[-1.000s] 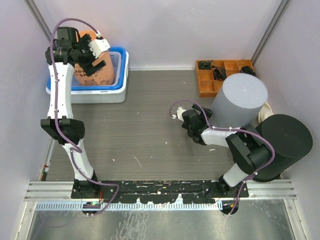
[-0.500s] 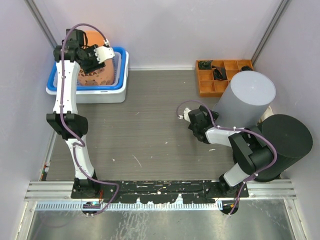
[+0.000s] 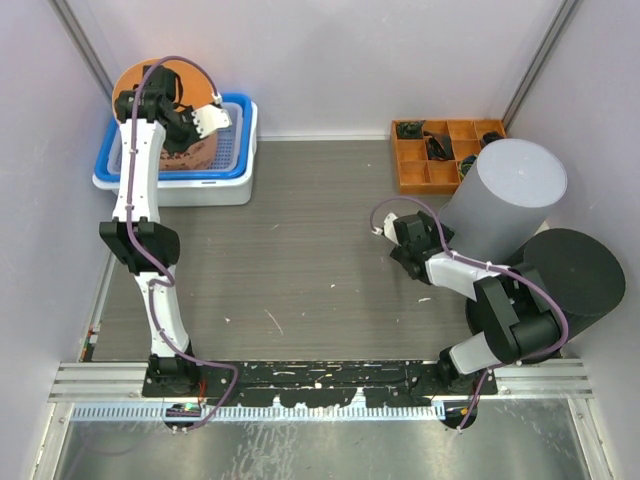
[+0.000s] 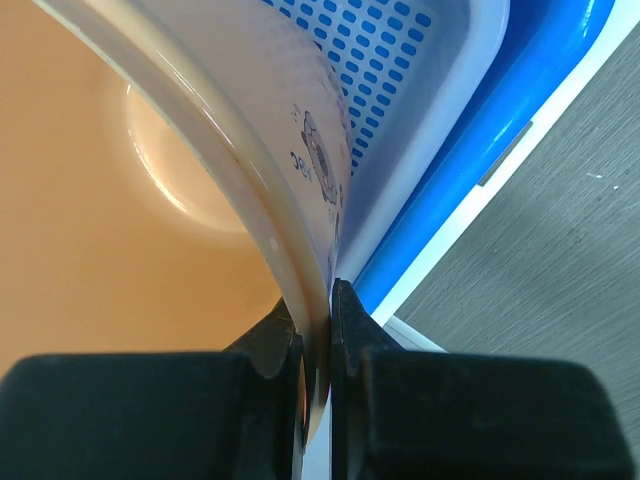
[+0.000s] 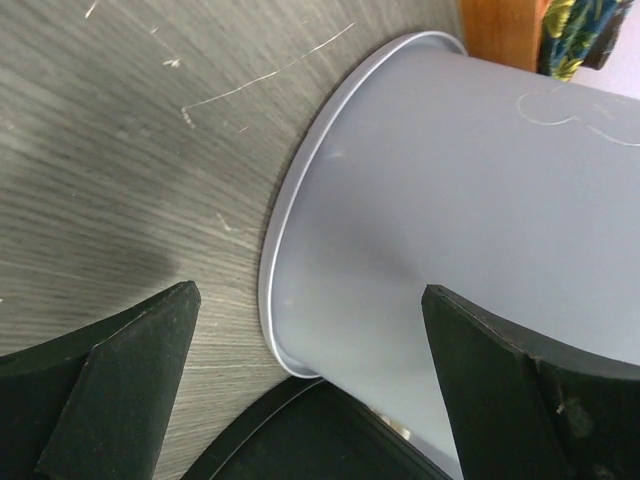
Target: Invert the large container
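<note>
A large grey container (image 3: 505, 205) (image 5: 480, 200) stands on the right of the table, closed end up, its rim on the wood. My right gripper (image 3: 425, 245) (image 5: 308, 290) is open just left of its base, fingers spread wide and not touching it. At the back left, an orange container (image 3: 150, 85) (image 4: 100, 200) with a cream rim sits tilted in a blue basket (image 3: 235, 150) (image 4: 480, 130). My left gripper (image 3: 190, 128) (image 4: 318, 300) is shut on that rim, one finger inside and one outside.
A large black container (image 3: 570, 280) (image 5: 300, 440) stands against the grey one, near the right arm's base. An orange compartment tray (image 3: 425, 160) (image 5: 500, 30) with small parts sits at the back right. The blue basket rests in a white tub (image 3: 200, 190).
My left gripper went from open to shut on the orange container's rim, and that container tipped up toward the back. The grey container and my right gripper shifted right.
</note>
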